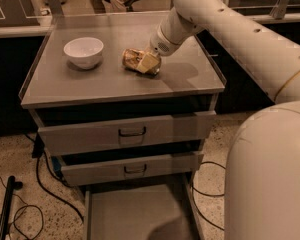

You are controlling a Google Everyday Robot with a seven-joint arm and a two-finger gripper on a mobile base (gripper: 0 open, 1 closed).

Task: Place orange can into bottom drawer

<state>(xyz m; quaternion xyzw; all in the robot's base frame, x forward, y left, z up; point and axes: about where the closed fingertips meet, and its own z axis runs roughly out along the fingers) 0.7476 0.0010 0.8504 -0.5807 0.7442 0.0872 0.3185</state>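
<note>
- Your hand [148, 63] is covering the three-o'clock end of the small shiny orange-gold can [131, 58], lying ten-to-four on the counter [110, 84].
- Whether it is grasping, you cannot tell.

The orange can [131, 59], shiny orange-gold with pale markings, lies on its side near the middle of the worktop. The gripper [148, 63] is down at one end of it. The bottom drawer [135, 211] stands pulled out below, showing its flat grey floor and thin side walls.
</note>
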